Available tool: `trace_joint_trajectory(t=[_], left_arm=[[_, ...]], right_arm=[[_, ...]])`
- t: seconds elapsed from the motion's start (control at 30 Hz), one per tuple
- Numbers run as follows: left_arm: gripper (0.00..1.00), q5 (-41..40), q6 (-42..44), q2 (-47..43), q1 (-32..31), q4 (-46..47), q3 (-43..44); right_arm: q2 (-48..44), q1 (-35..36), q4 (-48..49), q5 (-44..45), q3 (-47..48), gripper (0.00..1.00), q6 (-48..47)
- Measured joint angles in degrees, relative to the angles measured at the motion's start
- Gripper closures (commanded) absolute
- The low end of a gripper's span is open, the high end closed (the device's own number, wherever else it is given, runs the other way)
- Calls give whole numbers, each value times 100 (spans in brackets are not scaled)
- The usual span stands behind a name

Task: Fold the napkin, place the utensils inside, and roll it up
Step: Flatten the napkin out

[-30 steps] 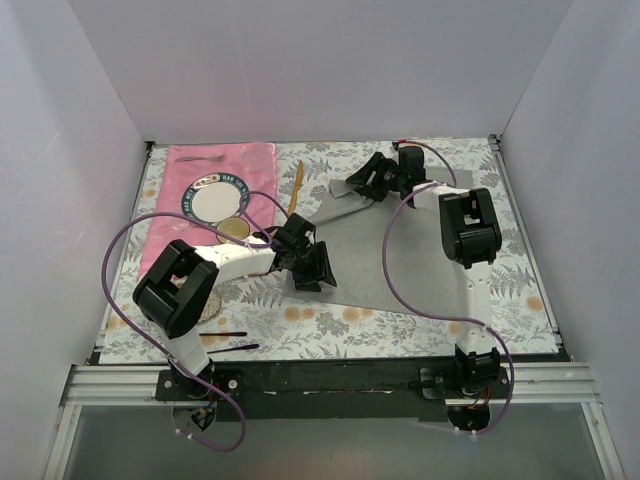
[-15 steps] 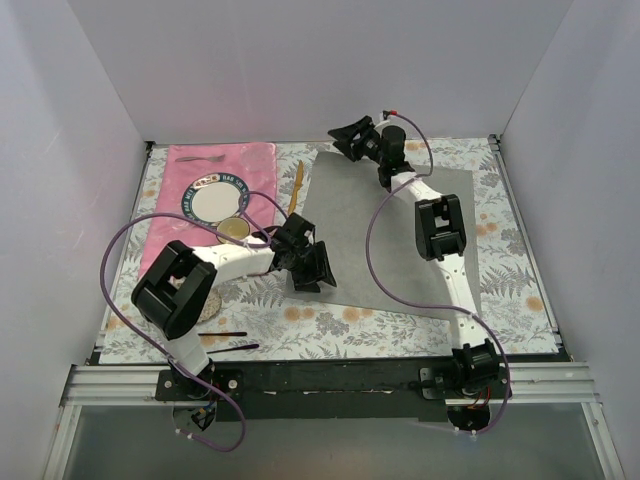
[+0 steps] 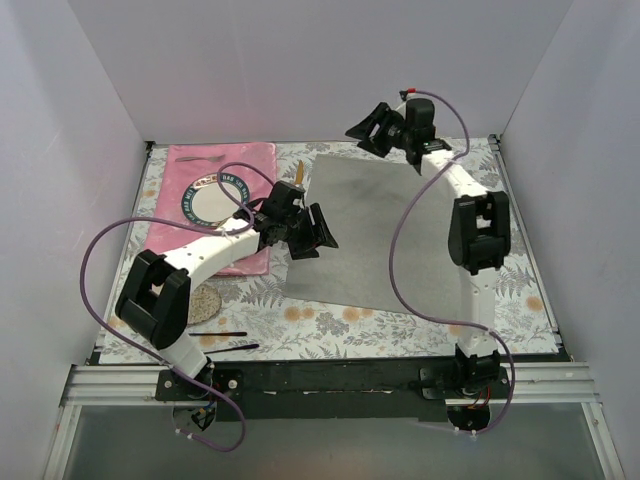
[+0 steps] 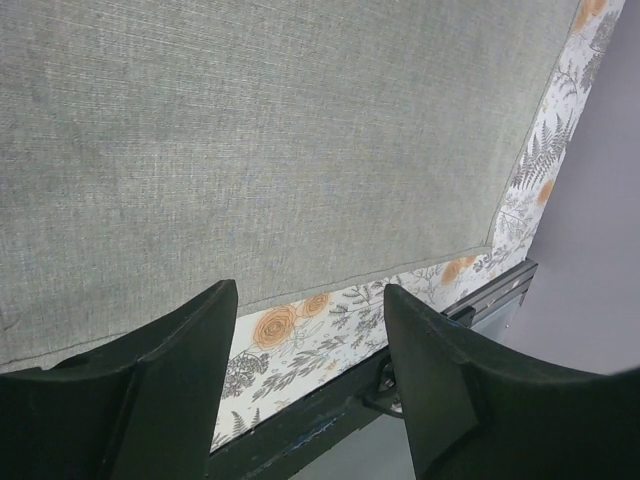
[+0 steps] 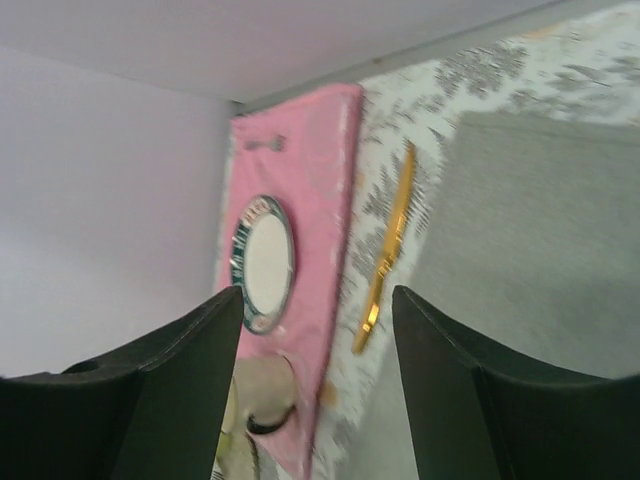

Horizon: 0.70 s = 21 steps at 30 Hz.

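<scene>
The left gripper [image 3: 308,232] hovers over the near-left part of the napkin [image 3: 375,235], its jaws spread and holding nothing; its wrist view shows grey cloth and floral table [image 4: 300,335] between them. The right gripper [image 3: 368,128] hangs above the napkin's far edge, jaws also wide apart and empty. The napkin lies spread flat on the floral table. The orange utensil [image 3: 298,176] lies just beside its far-left corner, next to the pink placemat [image 3: 240,163] with a round plate [image 3: 210,201]. Plain pale walls [image 3: 300,60] enclose the table.
</scene>
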Motion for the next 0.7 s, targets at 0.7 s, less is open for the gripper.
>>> trace_joint_trajectory(t=[0.7], left_arm=[[9, -1300, -479, -1137, 1414, -2822, 2487]], right_arm=[[-4559, 2435, -5239, 2514, -4011, 36, -3635]])
